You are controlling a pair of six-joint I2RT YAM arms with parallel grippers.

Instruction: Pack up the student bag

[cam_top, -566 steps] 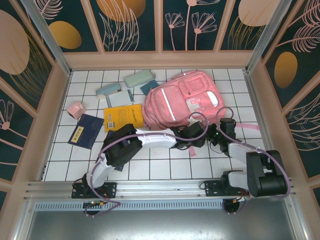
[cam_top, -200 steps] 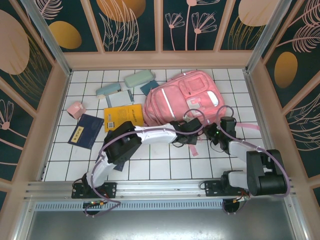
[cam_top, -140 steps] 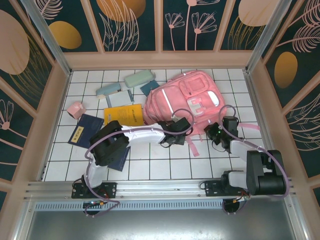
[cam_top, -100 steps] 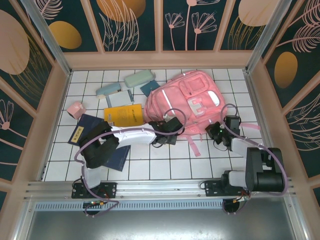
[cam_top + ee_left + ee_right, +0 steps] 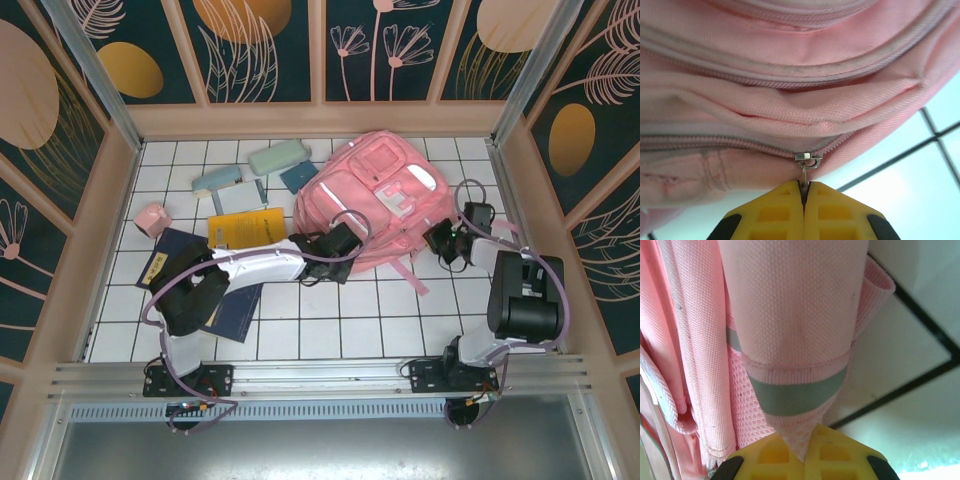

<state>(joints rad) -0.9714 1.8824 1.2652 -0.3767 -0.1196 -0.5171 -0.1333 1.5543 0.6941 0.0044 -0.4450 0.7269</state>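
Note:
The student bag (image 5: 375, 200) is a large pink backpack lying flat at the back middle of the tiled floor. My left gripper (image 5: 334, 243) is at its near left edge. In the left wrist view its yellow fingers (image 5: 785, 210) are shut on the metal zipper pull (image 5: 804, 172) hanging from the slider (image 5: 807, 159). My right gripper (image 5: 441, 241) is at the bag's right side. It pinches the tip of a pink mesh strap (image 5: 795, 340) with a grey stripe between its fingertips (image 5: 830, 452).
A yellow book (image 5: 247, 232), a dark blue notebook (image 5: 172, 262), a small pink box (image 5: 150, 218), a mint case (image 5: 277, 157) and a pale blue case (image 5: 216, 181) lie left of the bag. Wooden walls close in the floor on three sides.
My left gripper has slid left along the bag's near edge, and has closed on the zipper pull. The right gripper has drawn the strap right and farther back. The bag has shifted toward the back right.

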